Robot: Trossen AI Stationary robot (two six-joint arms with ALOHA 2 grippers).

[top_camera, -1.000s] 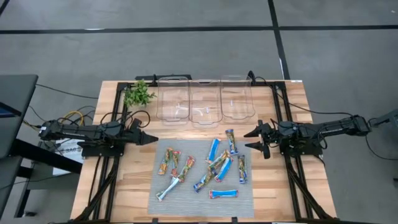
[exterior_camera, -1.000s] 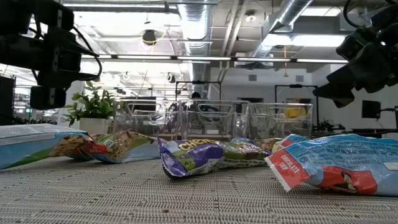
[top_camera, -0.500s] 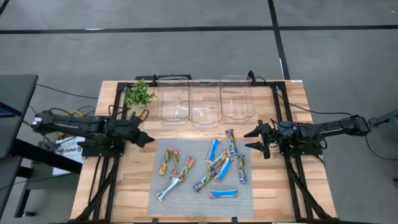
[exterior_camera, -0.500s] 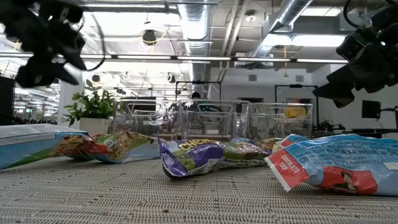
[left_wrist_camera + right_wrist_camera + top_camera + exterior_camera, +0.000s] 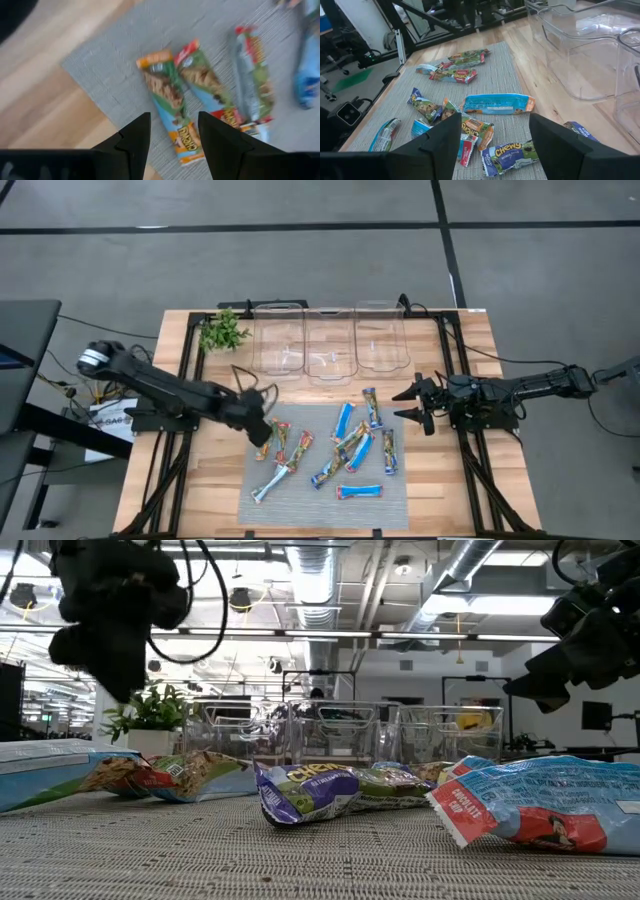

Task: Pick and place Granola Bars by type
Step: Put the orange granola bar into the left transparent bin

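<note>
High view: we see the Granola Bars [image 5: 335, 450] scattered on a grey woven mat [image 5: 395, 498] that lies on the wooden worktop [image 5: 215, 480]. We take the mat as our landmark. Most of the bars lie loose near the mat's middle, some overlapping; two multicoloured ones sit side by side by its left edge, a pale one lies toward its near left corner, and a blue one lies flat toward its near edge.

The left gripper [image 5: 262, 428] is stretched out over the mat's left edge, right above the two multicoloured bars. In the left wrist view we look down between its fingers [image 5: 131, 142] at those same bars [image 5: 172, 102], and the jaws stand open with nothing between them. In the low view this gripper [image 5: 115, 670] hangs above the mat, clear of the wrappers.

The right gripper [image 5: 412, 405] waits just off the mat's right edge, above bare wood. Its jaws are spread apart and empty; the right wrist view shows both fingers [image 5: 440, 142] wide apart with the bars lying on the mat beyond them.

Beyond the mat's far edge we see three clear plastic bins [image 5: 330, 340] standing in a row, touching one another, and a green plant sprig [image 5: 222, 332] just to their left.
</note>
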